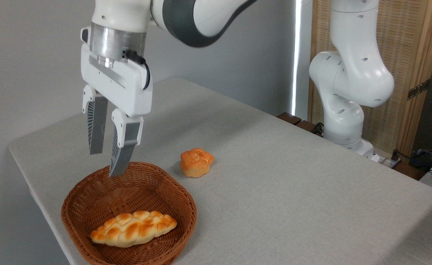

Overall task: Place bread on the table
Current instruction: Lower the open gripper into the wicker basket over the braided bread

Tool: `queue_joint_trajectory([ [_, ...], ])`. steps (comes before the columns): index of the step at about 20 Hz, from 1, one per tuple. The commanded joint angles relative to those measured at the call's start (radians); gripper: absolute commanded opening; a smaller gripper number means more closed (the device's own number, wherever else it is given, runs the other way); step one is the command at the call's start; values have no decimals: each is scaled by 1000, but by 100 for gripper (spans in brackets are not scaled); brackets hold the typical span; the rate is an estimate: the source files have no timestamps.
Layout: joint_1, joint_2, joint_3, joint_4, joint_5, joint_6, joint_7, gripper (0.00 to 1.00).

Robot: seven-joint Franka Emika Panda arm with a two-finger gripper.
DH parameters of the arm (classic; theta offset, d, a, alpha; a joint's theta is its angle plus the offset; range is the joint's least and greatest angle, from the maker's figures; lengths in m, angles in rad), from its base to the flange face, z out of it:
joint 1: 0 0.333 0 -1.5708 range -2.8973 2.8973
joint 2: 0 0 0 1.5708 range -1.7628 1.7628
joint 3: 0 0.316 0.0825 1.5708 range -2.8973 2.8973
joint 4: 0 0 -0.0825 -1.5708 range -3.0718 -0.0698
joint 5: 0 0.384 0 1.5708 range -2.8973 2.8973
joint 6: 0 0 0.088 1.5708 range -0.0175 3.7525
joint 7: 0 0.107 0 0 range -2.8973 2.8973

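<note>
One claw [106, 162] (jaws apart, pointing down) above basket [127, 191] rim.

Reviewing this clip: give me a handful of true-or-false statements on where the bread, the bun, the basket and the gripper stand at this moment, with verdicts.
1. The bread lies inside the basket. True.
2. The gripper is shut on the bread. False: it is open, holds nothing and hangs above the basket's far rim.
3. The bun sits on the table, outside the basket. True.
4. The bun is in the basket next to the bread. False: it stands on the cloth beyond the basket, to its right.
5. The basket holds two items. False: only the bread is in it.
</note>
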Motion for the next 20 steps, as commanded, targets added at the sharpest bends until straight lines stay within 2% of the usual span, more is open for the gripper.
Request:
queue_joint_trajectory([
  [1, -4, 2, 4, -48, 0, 60, -6, 100],
  [4, -4, 10, 8, -92, 2, 94, -11, 100],
  [7, -2, 40, 21, -98, 26, 135, -2, 100],
  [10, -2, 59, 24, -134, 117, 135, 63, 100],
  [11, -2, 62, 24, -149, 124, 135, 102, 100],
  [14, -4, 76, 22, -166, 126, 135, 222, 100],
  [20, -4, 96, 16, -171, 126, 154, 239, 100],
])
